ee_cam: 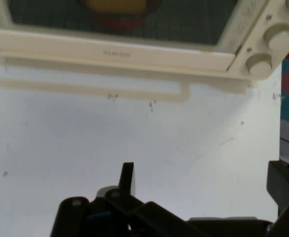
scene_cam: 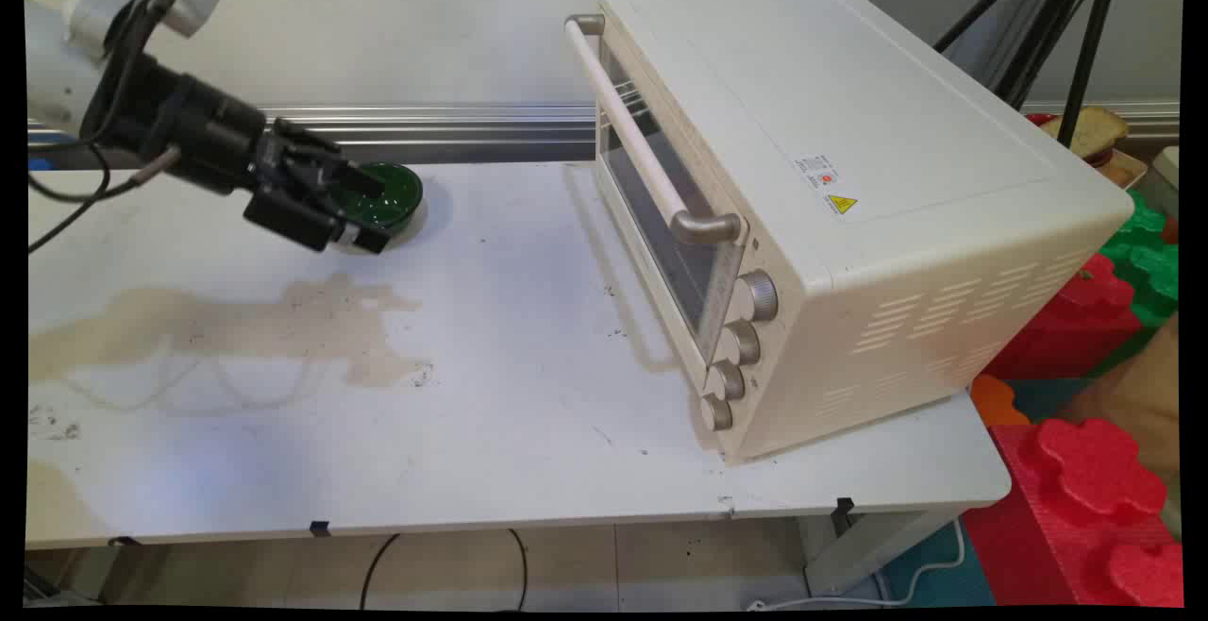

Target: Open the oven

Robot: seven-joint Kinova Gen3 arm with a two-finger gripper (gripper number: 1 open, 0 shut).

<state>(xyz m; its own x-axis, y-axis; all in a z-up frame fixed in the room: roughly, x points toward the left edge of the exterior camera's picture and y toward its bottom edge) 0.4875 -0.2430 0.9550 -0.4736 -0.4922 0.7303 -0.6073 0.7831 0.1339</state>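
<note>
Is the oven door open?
No, the oven door sits flush against the front, handle up top.

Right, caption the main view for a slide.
Black pincer low over a green bowl at the white table's far left; closed cream toaster oven at right.

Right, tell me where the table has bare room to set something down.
Widest free patch: mid-table, between the green bowl and the toaster oven, running to the near edge. The near left is bare of things too, though the arm's shadow crosses it. It is crowded only at right, by the oven, and at far left, where the gripper sits at the bowl.
</note>
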